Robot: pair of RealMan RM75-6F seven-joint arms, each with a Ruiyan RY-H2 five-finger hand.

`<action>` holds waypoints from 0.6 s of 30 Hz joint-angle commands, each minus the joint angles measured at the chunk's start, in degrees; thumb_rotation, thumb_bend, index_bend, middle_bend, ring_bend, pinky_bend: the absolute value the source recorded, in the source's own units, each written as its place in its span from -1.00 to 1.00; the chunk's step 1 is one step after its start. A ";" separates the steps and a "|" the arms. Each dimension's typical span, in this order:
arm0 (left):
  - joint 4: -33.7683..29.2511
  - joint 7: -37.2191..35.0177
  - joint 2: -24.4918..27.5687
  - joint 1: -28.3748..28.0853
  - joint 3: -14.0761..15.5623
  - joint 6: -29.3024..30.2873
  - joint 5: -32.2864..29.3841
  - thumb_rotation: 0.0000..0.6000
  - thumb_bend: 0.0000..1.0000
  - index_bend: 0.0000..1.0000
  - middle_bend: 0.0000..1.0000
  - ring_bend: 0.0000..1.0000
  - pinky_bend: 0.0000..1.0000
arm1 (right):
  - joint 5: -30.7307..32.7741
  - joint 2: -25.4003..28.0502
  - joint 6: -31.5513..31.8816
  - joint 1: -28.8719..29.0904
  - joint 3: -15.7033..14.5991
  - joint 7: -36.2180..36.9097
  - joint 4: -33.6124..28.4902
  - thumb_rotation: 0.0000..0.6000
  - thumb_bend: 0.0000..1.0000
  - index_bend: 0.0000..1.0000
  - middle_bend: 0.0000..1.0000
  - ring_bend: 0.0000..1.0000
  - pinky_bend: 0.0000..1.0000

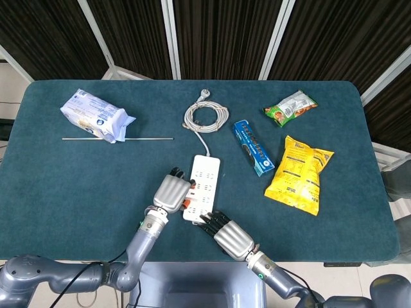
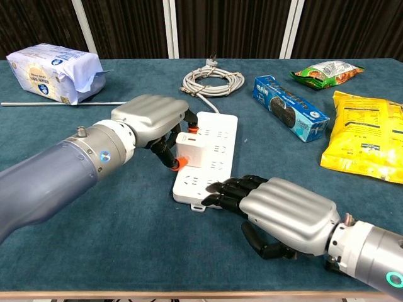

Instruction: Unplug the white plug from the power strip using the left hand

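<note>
Teal-topped table (image 1: 58, 186) before dark slatted panels (image 1: 218, 35)

One power strip (image 1: 202, 188) with one white plug (image 2: 189, 149) in it, and one coiled cable (image 1: 205, 116). Three snack packs: one blue biscuit box (image 1: 253, 147), one yellow bag (image 1: 299, 174), one green packet (image 1: 291, 107). One tissue pack (image 1: 96, 115), one thin metal rod (image 1: 148, 138). Two hands: left hand (image 1: 172, 191), right hand (image 1: 230, 235)
</note>
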 commanded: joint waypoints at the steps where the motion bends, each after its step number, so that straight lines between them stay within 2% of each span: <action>1: -0.06 -0.42 -0.51 -0.35 -0.47 0.02 0.50 1.00 -0.26 0.45 0.52 -0.43 -0.60 | 0.07 -0.01 -0.03 -0.03 -0.02 -0.05 0.09 1.00 0.78 -0.75 -0.76 -0.76 -0.75; 18: 0.66 0.17 -0.69 -0.53 -0.55 0.09 0.81 1.00 -0.26 0.46 0.53 -0.38 -0.55 | 0.15 0.10 0.12 -0.14 -0.05 0.26 0.11 1.00 0.78 -0.75 -0.76 -0.76 -0.74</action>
